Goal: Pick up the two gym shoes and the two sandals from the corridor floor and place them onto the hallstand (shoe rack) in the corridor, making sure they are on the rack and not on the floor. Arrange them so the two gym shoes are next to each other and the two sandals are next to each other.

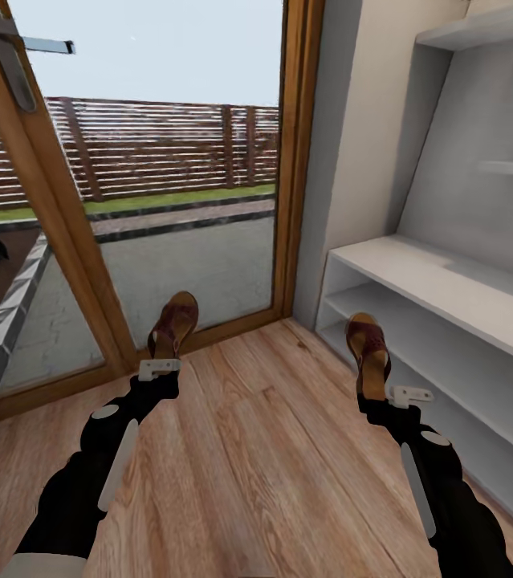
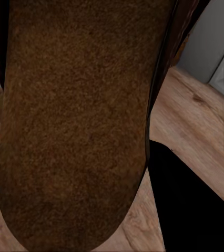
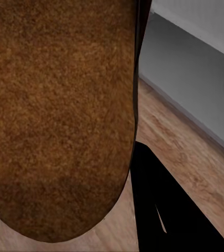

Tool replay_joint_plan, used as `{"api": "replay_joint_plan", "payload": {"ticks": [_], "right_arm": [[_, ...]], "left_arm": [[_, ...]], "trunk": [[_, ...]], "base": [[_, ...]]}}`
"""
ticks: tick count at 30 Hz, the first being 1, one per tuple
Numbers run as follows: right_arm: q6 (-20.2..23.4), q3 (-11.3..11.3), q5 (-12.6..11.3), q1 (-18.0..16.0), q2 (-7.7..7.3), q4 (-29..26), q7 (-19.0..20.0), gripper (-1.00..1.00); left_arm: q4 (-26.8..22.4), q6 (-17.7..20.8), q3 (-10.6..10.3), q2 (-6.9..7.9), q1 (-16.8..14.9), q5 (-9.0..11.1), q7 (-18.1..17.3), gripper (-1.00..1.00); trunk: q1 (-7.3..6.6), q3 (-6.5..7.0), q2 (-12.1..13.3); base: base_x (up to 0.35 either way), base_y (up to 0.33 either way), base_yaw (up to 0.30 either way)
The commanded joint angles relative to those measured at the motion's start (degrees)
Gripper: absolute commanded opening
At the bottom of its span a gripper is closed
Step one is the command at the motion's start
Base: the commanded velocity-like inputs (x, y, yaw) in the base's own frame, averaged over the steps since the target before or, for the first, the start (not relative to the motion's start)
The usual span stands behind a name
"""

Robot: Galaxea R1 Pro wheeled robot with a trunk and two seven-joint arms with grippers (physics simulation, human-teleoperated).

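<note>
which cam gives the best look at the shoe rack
The head view: it shows the hallstand with its flat top, open compartments and wall shelves, beside the sandal held at the right gripper. The right wrist view catches just a grey strip of it past the footbed; the left wrist view shows a small grey corner that may be it.

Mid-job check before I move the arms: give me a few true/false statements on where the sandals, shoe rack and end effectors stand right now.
1. Each end effector carries one sandal. True: left sandal at the left end effector, right sandal at the right end effector.
2. Both sandals already rest in the shoe rack. False: both are held in front of the arms, outside it.
3. The rack stands on the robot's right. True.
4. The glass door is behind the rack. False: it is ahead, left of the rack.
</note>
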Motion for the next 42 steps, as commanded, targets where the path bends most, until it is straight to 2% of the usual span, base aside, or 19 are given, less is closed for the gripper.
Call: {"api": "replay_joint_plan", "payload": {"ticks": [1, 17, 26, 35, 42], "right_arm": [[0.36, 0.00, -0.15, -0.03, 0.00, -0.08, -0.11, -1.00], [0.36, 0.00, -0.14, -0.03, -0.01, -0.08, -0.11, -1.00], [0.35, 0.00, -0.13, -0.03, 0.02, -0.08, -0.10, -1.00], [0.36, 0.00, -0.13, -0.03, -0.01, -0.08, -0.10, -1.00], [0.36, 0.00, -0.20, -0.03, 0.01, -0.08, -0.10, -1.00]], "left_arm": [[-0.09, 0.34, 0.02, 0.01, -0.02, 0.38, -0.09, -1.00], [-0.16, 0.36, 0.02, 0.01, -0.02, 0.38, -0.09, -1.00], [-0.12, 0.34, 0.02, 0.01, -0.02, 0.38, -0.09, -1.00], [-0.14, 0.37, 0.02, 0.01, -0.02, 0.38, -0.09, -1.00], [-0.13, 0.39, 0.02, 0.01, -0.02, 0.38, -0.09, -1.00]], "trunk": [[-0.01, -0.05, -0.02], [-0.01, -0.05, -0.02], [-0.01, -0.05, -0.02], [-0.01, -0.05, -0.02], [-0.01, -0.05, -0.02]], "base": [[0.042, 0.005, -0.256], [0.019, 0.019, -0.256], [0.174, 0.256, -0.242], [0.182, 0.271, -0.049], [0.180, 0.275, -0.218]]}}
